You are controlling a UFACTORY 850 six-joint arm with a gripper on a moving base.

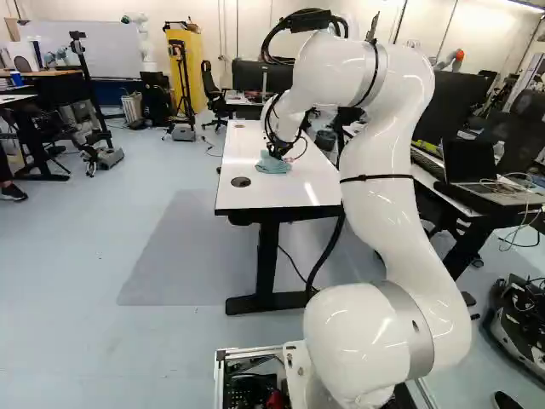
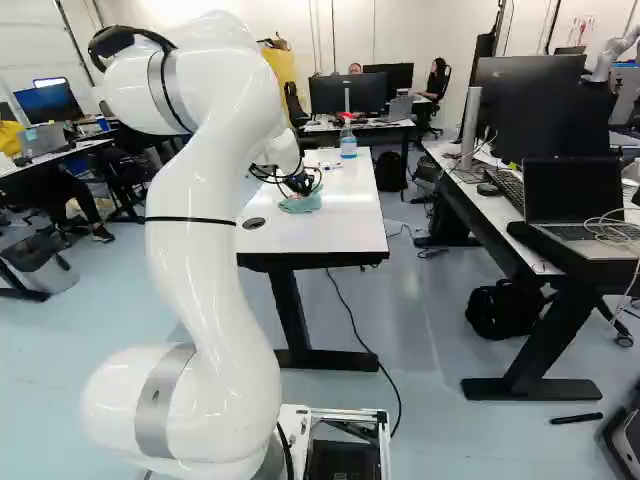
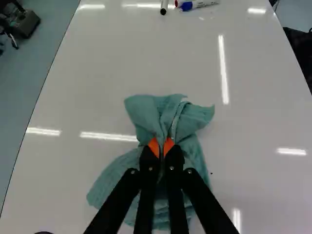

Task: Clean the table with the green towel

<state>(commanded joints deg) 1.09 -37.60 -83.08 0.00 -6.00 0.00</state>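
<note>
Table (image 1: 294, 189): white, upper middle of the left base view.
Towel (image 3: 145, 114): green, bunched, on table.
Gripper (image 1: 277, 153): clamped on towel.
Markers (image 3: 199, 4): ahead of gripper.

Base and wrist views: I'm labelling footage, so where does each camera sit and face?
Left base view: behind the arm, to its left, facing ahead and down over the white table; arm right of middle.
Right base view: behind, to its right, same direction; arm left of middle.
Wrist view: on the wrist, looking along the gripper, its fingers shut on the towel.
Both base views share table and towel.
</note>
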